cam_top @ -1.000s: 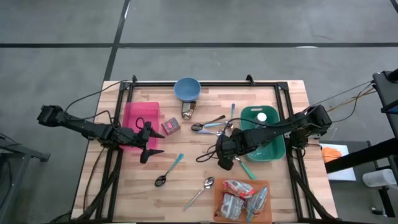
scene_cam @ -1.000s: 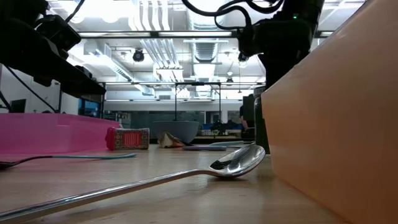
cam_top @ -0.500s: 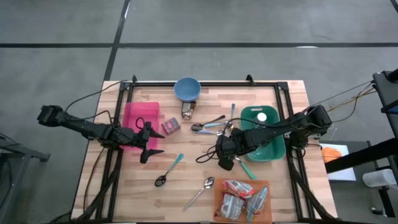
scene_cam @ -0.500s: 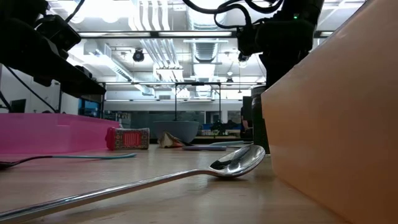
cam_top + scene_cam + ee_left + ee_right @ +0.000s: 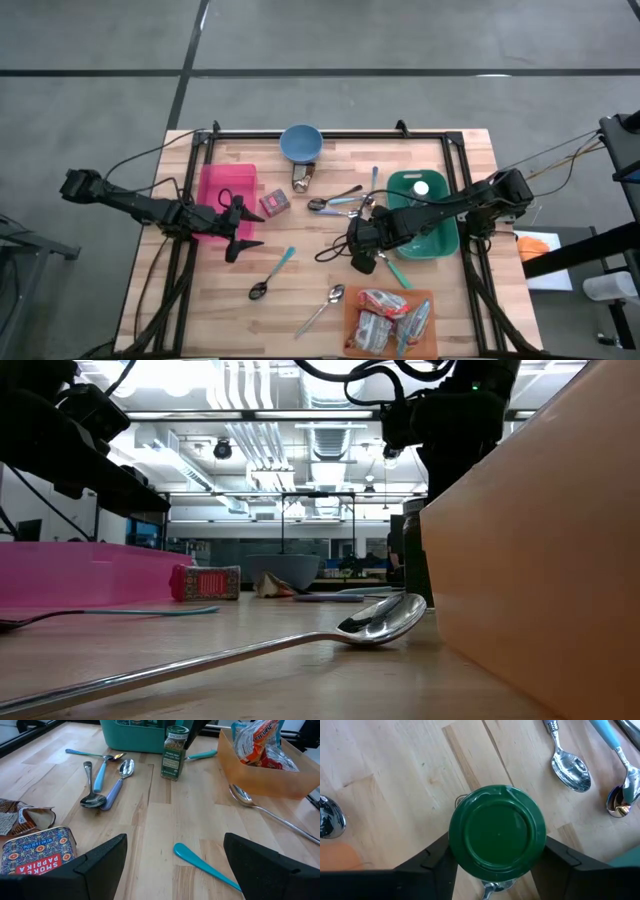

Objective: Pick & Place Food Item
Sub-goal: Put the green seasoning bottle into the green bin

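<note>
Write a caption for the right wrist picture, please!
Right gripper closing around a green-lidded spice jar standing on the wooden table.

This is a big lab or workshop. Long bright lights point(image 5: 250, 385) and pipes point(image 5: 330, 435) hang from the ceiling, the floor point(image 5: 100, 40) is gray concrete, and the wooden surface point(image 5: 310, 270) sits in a black metal frame point(image 5: 330, 133).

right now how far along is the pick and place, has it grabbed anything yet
Early. Nothing looks placed yet: the spice jar stands on the table beside the green bin. In hand: the right gripper is down over the jar's green lid, fingers on either side, the jar not lifted. Left: lifting and placing it. The left gripper hangs open by the pink bin.
</note>
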Controlling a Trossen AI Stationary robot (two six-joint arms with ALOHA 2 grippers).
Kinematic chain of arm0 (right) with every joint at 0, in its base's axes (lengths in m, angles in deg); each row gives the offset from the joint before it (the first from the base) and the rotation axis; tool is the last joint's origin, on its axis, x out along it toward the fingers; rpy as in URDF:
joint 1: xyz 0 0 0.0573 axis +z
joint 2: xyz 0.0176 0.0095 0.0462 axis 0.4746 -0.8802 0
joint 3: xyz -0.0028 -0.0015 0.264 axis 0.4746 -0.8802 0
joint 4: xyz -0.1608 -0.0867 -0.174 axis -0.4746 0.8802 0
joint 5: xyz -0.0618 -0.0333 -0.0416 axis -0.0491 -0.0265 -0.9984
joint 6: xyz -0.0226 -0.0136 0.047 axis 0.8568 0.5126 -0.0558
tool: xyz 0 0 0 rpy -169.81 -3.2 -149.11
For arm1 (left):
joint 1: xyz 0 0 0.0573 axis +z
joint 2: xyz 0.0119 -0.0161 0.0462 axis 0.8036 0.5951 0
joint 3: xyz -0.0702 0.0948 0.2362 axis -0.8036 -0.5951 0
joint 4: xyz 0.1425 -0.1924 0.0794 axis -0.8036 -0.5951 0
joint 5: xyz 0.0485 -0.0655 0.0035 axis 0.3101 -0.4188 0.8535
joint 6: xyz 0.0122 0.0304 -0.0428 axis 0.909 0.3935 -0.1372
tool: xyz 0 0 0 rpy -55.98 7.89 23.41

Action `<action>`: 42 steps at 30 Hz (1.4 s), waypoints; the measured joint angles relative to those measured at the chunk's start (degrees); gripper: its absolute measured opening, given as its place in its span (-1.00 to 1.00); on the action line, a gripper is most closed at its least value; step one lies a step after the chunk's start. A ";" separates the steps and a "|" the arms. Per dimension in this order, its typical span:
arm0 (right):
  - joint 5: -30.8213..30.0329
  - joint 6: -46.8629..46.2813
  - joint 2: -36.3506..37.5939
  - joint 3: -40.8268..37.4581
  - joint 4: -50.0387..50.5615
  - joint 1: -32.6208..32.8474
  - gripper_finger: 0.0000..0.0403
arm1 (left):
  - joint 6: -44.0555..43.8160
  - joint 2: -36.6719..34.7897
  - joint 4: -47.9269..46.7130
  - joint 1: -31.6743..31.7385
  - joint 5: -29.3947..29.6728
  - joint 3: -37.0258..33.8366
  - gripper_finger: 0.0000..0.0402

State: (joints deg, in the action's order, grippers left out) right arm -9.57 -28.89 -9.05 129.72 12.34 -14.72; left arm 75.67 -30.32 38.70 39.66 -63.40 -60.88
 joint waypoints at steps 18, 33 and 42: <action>0.00 0.02 0.00 0.02 -0.35 0.00 -0.04 | 0.00 0.00 -0.02 0.00 0.02 0.00 0.67; 0.04 0.02 0.03 0.04 -0.57 0.00 -0.03 | 0.00 0.00 0.00 0.02 0.00 0.00 0.67; -0.85 0.08 0.39 1.47 1.09 0.00 -0.03 | -0.01 0.00 -0.01 0.00 0.00 0.00 0.67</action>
State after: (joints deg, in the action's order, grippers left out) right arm -10.41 -28.81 -8.67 131.19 13.42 -14.72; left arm 75.66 -30.32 38.69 39.65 -63.40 -60.88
